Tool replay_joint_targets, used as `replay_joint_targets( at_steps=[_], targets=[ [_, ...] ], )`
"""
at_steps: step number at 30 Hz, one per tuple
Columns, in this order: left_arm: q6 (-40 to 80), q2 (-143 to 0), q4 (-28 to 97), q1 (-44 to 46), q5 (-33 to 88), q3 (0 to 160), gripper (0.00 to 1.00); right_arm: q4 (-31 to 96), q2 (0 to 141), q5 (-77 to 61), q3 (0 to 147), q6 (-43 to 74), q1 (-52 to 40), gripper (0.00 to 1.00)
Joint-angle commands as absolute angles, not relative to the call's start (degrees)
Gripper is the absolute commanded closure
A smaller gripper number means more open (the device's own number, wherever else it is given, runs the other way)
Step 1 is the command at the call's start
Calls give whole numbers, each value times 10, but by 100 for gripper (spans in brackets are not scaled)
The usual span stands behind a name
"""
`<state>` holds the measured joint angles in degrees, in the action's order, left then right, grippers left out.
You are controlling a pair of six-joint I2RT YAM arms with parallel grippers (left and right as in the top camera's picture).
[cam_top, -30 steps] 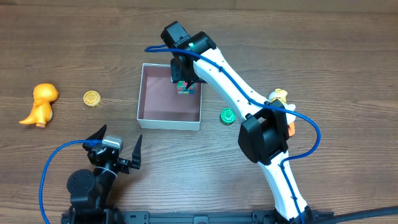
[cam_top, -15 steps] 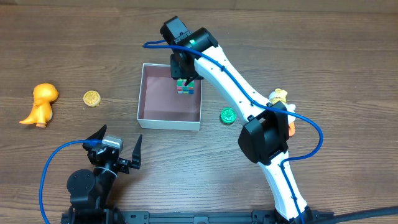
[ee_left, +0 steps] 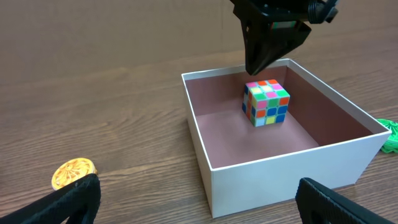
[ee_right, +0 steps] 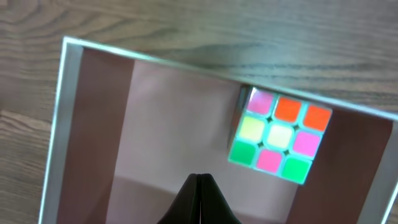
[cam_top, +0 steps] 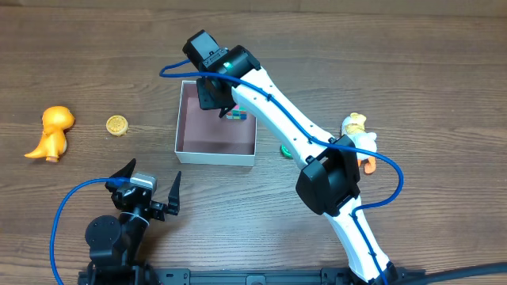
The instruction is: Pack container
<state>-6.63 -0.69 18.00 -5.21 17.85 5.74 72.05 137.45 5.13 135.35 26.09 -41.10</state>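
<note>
At the middle of the table, container: bare wood seen along its far, left and near walls.
Right gripper: held over the container's far side, fingers pressed together, apart from the cube.
Left gripper: fingers spread wide, by the near edge, well apart from the container.
Dinosaur: orange, toward the left edge.
Cube: inside, by the far right corner; remaining pink floor left bare.
Coin: yellow, between dinosaur and container.

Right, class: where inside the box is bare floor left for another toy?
The container has bare pink floor along the wall facing the gold coin and the wall nearest the left gripper. The far right corner holds the puzzle cube, with the right gripper hanging beside it.
</note>
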Motion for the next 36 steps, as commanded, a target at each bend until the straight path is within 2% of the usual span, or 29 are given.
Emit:
replay_joint_targets(
  at_steps=[1,21,36],
  targets=[
    [-77,-3,177,-49,180,55,0,699,1365,53,1346,257,-408,96],
    [-77,-3,177,-49,180,55,0,631,1365,65,1248,257,-408,96],
    [-77,-3,177,-49,180,55,0,632,1365,116,1242,257,-408,96]
  ],
)
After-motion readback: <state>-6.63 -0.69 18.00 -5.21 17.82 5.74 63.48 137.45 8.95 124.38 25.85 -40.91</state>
